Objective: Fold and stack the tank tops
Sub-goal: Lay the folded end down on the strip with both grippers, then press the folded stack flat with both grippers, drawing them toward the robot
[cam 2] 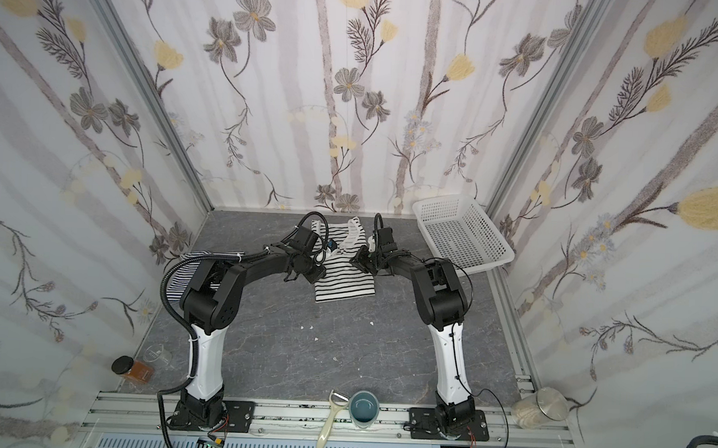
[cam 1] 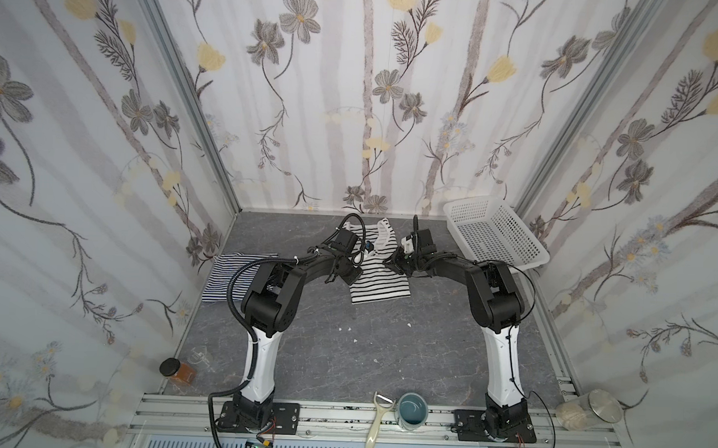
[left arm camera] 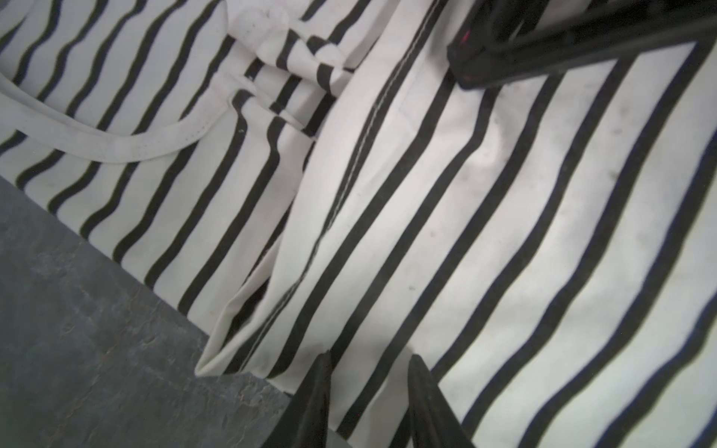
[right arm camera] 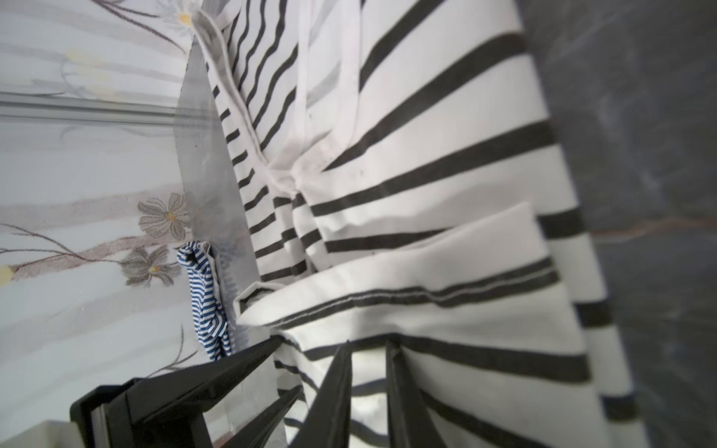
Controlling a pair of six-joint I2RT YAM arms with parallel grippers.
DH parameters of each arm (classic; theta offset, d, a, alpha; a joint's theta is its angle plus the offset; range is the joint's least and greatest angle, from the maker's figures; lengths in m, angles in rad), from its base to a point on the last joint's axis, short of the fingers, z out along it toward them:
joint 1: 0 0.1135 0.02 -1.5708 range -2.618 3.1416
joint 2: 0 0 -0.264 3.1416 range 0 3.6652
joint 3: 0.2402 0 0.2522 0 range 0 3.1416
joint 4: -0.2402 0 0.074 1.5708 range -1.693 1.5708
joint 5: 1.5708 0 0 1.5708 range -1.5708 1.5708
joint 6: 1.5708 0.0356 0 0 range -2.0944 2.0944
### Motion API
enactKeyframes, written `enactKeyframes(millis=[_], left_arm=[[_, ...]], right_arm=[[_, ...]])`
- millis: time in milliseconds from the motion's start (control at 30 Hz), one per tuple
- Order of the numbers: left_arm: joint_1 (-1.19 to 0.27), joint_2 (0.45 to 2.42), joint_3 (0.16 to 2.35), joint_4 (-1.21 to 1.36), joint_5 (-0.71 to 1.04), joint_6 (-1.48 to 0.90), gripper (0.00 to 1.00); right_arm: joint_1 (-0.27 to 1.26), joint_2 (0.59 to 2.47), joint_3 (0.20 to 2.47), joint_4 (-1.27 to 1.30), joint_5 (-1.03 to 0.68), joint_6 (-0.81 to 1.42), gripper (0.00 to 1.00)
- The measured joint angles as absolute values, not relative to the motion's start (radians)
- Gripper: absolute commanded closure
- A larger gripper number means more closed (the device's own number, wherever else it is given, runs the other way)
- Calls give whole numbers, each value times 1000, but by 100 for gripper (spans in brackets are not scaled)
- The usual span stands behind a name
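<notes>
Black-striped white cloth fills both my wrist views. The wide-striped tank top (cam 1: pixel 381 290) lies at the far middle of the grey table (cam 1: pixel 385 351), with its stitched hem (left arm camera: pixel 368 155) folded over onto its body.

My left gripper (left arm camera: pixel 368 358) sits low at that top's left edge. Its 2 fingers (left arm camera: pixel 318 395) stand a little apart, with flat cloth showing between them and nothing pinched.

My right gripper (right arm camera: pixel 368 345) is at the top's right edge, its 2 fingers drawn nearly together on a pucker of the same cloth.

The fine navy-striped tank top (cam 1: pixel 226 279) lies flat by the left wall, well apart from the wide-striped one and partly behind my left arm. The white basket (cam 1: pixel 529 243) stands in the far right corner.
</notes>
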State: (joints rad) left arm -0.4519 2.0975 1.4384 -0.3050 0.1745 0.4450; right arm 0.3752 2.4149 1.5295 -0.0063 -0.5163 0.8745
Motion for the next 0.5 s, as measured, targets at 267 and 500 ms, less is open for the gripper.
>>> enactKeyframes(millis=[267, 500], left_arm=[[-453, 2069, 1375, -265, 171, 444, 64], [-463, 2017, 1306, -265, 167, 445, 64]], right_arm=[[340, 2416, 1543, -36, -469, 908, 80], [362, 2275, 1438, -39, -439, 907, 75]])
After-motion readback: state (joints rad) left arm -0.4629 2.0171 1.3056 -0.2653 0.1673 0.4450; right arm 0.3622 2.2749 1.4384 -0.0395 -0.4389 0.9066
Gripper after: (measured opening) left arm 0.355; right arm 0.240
